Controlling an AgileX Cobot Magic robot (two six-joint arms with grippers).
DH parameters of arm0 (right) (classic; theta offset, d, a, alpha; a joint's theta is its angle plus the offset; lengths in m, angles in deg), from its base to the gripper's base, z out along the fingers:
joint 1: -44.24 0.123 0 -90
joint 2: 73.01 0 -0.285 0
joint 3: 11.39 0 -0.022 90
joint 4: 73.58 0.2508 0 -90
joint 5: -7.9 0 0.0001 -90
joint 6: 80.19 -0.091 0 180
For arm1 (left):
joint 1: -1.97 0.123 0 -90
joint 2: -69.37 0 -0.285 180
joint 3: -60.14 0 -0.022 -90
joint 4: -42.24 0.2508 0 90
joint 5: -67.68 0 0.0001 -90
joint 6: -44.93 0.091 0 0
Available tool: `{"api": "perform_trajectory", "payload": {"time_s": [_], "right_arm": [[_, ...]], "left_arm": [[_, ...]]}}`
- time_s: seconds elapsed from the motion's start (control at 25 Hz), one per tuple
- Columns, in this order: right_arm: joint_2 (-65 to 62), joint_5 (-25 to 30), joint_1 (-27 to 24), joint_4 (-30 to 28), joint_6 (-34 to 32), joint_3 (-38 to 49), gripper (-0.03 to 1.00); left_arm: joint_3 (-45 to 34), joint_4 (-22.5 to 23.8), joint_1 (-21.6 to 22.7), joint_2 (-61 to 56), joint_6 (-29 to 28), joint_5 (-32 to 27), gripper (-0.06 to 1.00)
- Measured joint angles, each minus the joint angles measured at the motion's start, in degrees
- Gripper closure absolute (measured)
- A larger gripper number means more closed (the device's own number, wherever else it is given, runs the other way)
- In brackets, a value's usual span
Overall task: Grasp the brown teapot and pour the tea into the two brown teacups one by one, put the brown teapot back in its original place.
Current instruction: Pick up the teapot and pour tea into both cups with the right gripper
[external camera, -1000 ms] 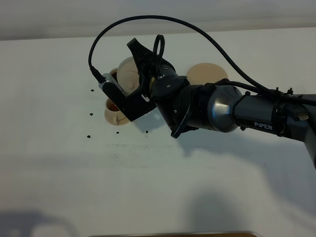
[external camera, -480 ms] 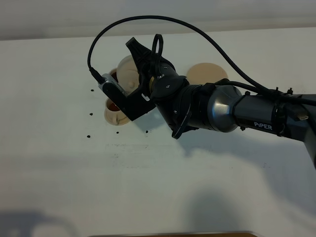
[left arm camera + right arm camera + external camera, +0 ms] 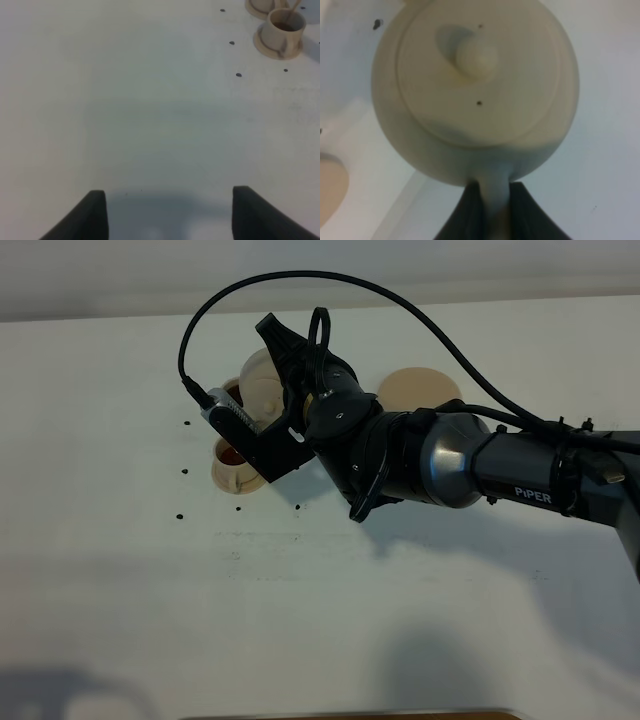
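- My left gripper [image 3: 169, 196] hangs high over the bare white table [image 3: 150, 110]. Its two dark fingers [image 3: 96, 212] are spread wide with nothing between them, and they point towards the cups.
- A few small black dots [image 3: 184, 473] sit on the table, left of the cups.
- The nearer teacup [image 3: 230, 456] stands upright on its small saucer [image 3: 264, 46], with dark tea [image 3: 230, 453] inside.
- The farther teacup [image 3: 228, 391] is just behind it. The wrist camera hides most of it, so I cannot read its contents.
- The brown teapot [image 3: 258, 386] is just right of the farther teacup. Its lid [image 3: 479, 75] is on, and I cannot judge its tilt.
- My right gripper [image 3: 492, 194] is clamped tight on the teapot's handle [image 3: 493, 186], one finger on each side.
- The large saucer [image 3: 418, 388] lies flat further right, well apart from the teapot.
- The right arm [image 3: 520, 468] comes in from the right edge, forearm stretched leftward across the middle. Its wrist bends towards the far left, with a black cable [image 3: 300, 280] arching over it.
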Motion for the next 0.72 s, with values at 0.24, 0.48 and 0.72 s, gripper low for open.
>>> {"api": "perform_trajectory", "payload": {"time_s": [0.24,0.48,0.72], "right_arm": [[0.0,0.0,0.0,0.0,0.04,0.0,0.88],[0.0,0.0,0.0,0.0,0.04,0.0,0.88],[0.0,0.04,0.0,0.0,-0.02,0.0,0.88]], "left_arm": [[0.0,0.0,0.0,0.0,0.0,0.0,0.35],[0.0,0.0,0.0,0.0,0.0,-0.05,0.35],[0.0,0.0,0.0,0.0,0.0,-0.05,0.35]]}}
